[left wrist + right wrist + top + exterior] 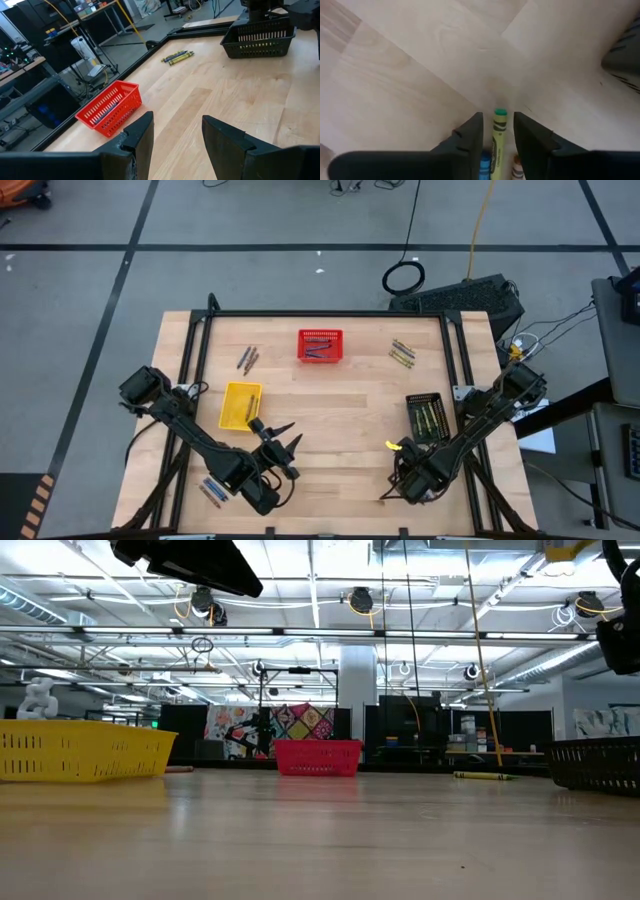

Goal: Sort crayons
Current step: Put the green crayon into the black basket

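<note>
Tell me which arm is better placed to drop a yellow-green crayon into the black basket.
The right. Its gripper is already closing on a yellow-green crayon beside the black basket, while the left gripper is open and empty near the yellow basket.

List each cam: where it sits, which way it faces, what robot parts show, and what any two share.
High: overhead, straight down; table, both arms.
Low: table height, level toward the room; arm parts hang at the top.
Left wrist: across the table past its own open fingers.
Right wrist: down at the wood; fingers on either side of a yellow-green crayon.
Shared: red basket in high, low and left wrist.
</note>
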